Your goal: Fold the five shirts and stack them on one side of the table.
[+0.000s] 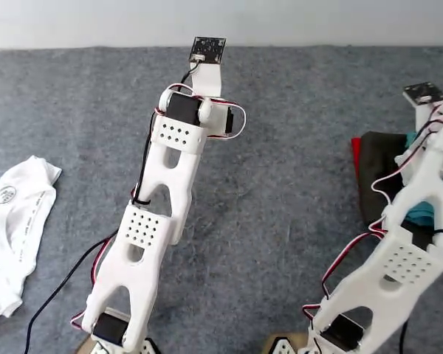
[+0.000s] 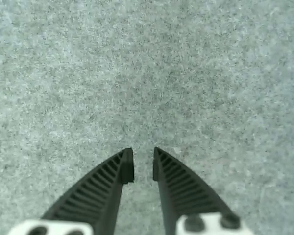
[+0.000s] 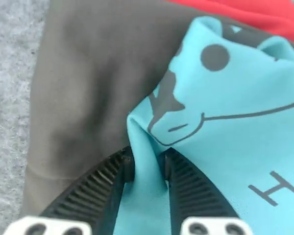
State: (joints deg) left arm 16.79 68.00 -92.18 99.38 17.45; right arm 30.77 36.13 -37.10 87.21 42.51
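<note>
A crumpled white shirt [image 1: 15,228] lies at the table's left edge. At the right edge sits a pile: a dark brown shirt [image 1: 375,177] over a red shirt [image 1: 355,151], with a turquoise printed shirt [image 1: 422,214] on top. In the right wrist view my right gripper [image 3: 148,166] is closing on a fold of the turquoise shirt [image 3: 225,122], above the brown shirt [image 3: 88,88] and the red shirt [image 3: 250,12]. My left gripper [image 2: 143,166] hovers over bare carpet, its fingers a narrow gap apart, holding nothing. The left arm [image 1: 173,162] stretches up the middle of the table.
Grey carpet-like cloth [image 1: 280,206] covers the table. The right arm [image 1: 399,258] leans over the pile at the right edge. A pale wall [image 1: 221,22] runs along the far side.
</note>
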